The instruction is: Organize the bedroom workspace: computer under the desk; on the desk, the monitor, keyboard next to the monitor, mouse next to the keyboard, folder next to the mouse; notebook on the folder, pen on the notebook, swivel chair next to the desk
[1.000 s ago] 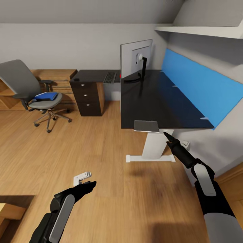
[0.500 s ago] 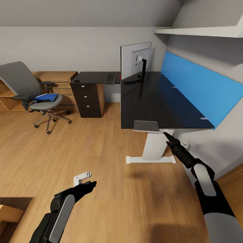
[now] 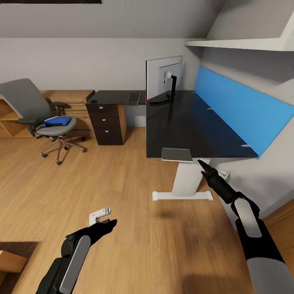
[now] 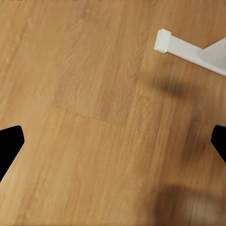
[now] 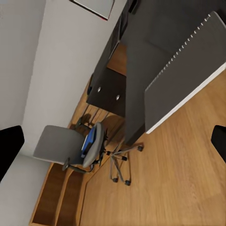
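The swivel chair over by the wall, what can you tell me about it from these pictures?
The swivel chair is a grey upholstered office chair with a tall, reclined back, black armrests and a chrome star base on wheels. It stands upright on the wooden floor, apart from the desk, in front of low light-wood shelving along the wall. A flat bright blue folder lies on its seat. The right wrist view shows the chair from above, folder on the seat.

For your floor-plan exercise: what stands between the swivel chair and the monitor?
In the head view, the desk's dark drawer unit stands between the swivel chair and the monitor.
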You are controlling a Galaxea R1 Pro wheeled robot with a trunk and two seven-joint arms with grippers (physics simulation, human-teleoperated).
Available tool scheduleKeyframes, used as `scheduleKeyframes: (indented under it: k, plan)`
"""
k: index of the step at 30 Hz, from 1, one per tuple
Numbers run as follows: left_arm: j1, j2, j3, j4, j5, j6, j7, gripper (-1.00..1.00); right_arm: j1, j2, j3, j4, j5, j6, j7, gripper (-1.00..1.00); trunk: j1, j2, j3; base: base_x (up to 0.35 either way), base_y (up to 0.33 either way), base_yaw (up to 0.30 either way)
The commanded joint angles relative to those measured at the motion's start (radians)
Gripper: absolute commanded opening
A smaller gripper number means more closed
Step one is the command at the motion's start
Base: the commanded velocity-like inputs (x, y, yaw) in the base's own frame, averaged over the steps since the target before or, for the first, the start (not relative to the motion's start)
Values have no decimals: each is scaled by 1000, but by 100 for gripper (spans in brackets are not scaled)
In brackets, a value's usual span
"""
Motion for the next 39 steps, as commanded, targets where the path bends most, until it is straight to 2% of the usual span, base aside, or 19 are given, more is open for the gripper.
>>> scheduleKeyframes:
  k: [1,15,39]
  plan:
    - [-1,0,-1,-1,10,2,9,100,-1,0,-2,0,-4,7,1,100,0,0,1,0,0,0]
    - [-1,0,-1,0,11,2,11,100,0,0,-2,1,-4,7,1,100,0,0,23,0,0,0]
    - [0,0,-2,0,10,2,13,100,0,2,-2,2,-6,7,1,100,92,-168,-14,0,0,0]
